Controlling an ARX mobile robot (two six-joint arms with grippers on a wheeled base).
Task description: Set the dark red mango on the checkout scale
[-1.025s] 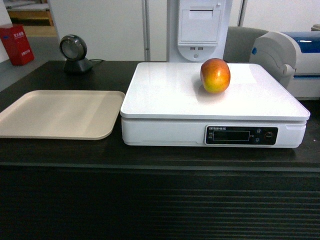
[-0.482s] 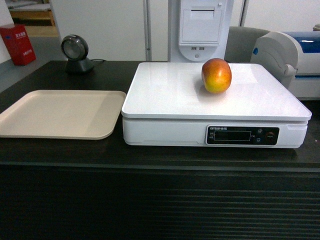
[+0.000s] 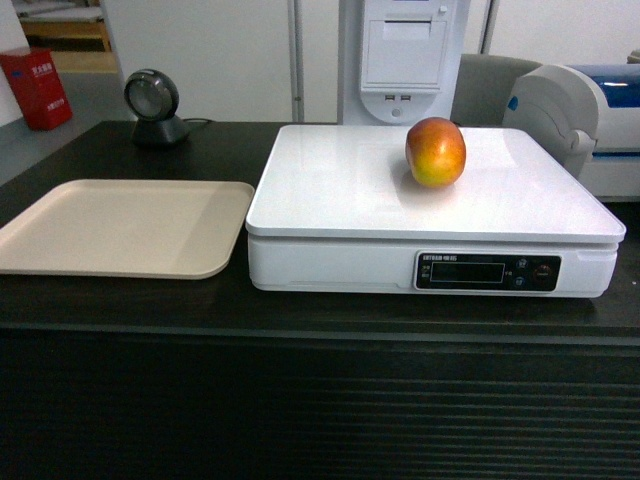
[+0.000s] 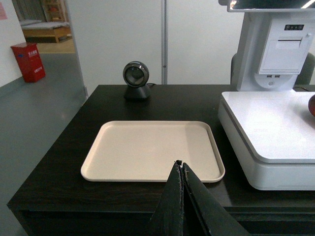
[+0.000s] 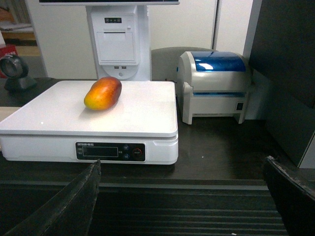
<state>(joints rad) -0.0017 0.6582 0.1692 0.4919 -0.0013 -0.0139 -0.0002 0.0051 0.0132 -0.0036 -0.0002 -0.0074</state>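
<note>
The dark red mango [image 3: 435,151] [image 5: 103,93] lies on the white top of the scale [image 3: 340,190] [image 5: 142,110], toward its back right, untouched by any gripper. The scale stands on the dark checkout [image 3: 300,400] [image 5: 221,147]. In the left wrist view only a sliver of the mango [image 4: 312,105] shows at the right edge, on the scale [image 4: 266,128]. My left gripper [image 4: 180,163] is shut and empty, hanging in front of the counter. My right gripper [image 5: 182,169] is open and empty, low in front of the counter's ribbed face. Neither gripper appears in the head view.
A beige tray [image 3: 60,240] [image 4: 123,172] lies left of the scale. A round barcode scanner [image 3: 152,104] [image 4: 136,79] stands at the counter's back left. A white receipt terminal [image 3: 400,55] rises behind the scale, and a white-and-blue label printer [image 5: 214,83] sits to its right.
The head view has drifted slightly, so everything sits a few pixels further right. The mango and scale keep the same places relative to each other.
</note>
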